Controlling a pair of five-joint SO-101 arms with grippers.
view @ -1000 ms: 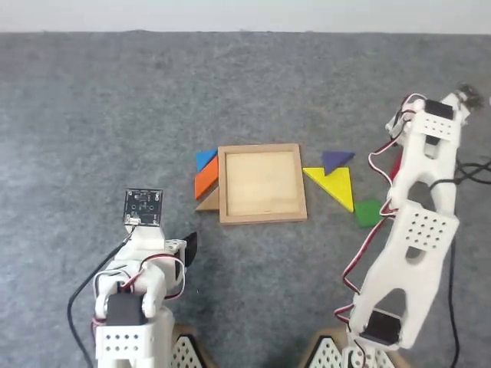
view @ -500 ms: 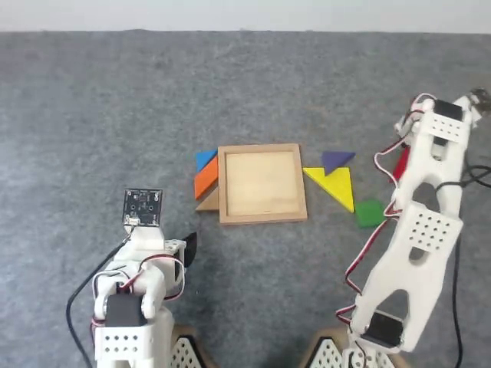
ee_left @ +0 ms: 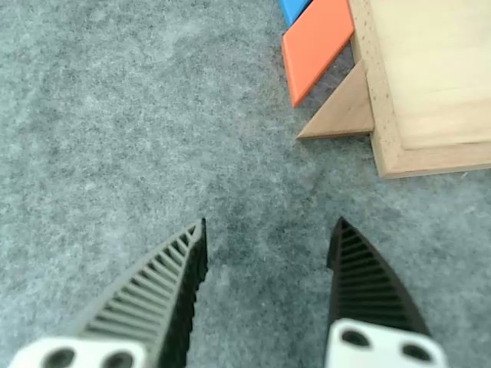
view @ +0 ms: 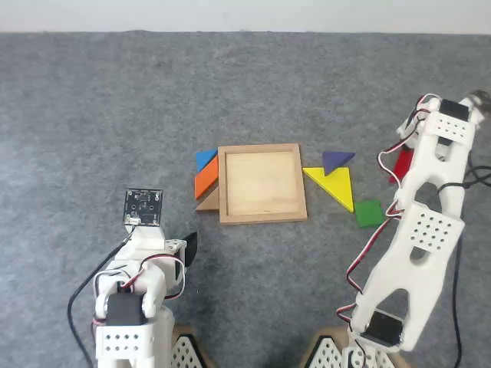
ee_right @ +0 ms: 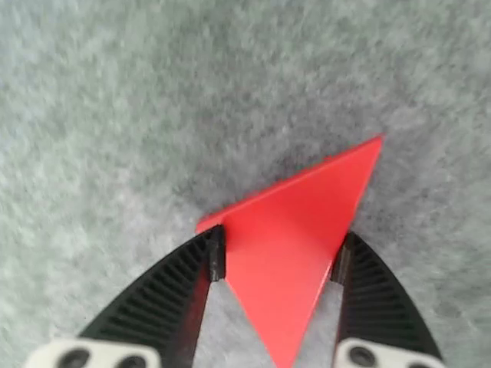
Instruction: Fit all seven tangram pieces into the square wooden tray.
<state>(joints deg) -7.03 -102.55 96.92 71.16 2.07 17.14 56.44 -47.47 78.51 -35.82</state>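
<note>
Most of the red triangle [view: 402, 162] behind the right arm [view: 420, 230]; blue piece [ee_left: 294, 8] partly off-frame

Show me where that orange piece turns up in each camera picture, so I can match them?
High view: the orange piece lies against the wooden tray's left wall, between the blue piece and the tan triangle.
Left wrist view: beside the tray wall, beyond the open left end effector.
Right wrist view: aimed elsewhere, at the red triangle in the right end effector.
Shared landmark: tray wall with tan triangle.
</note>
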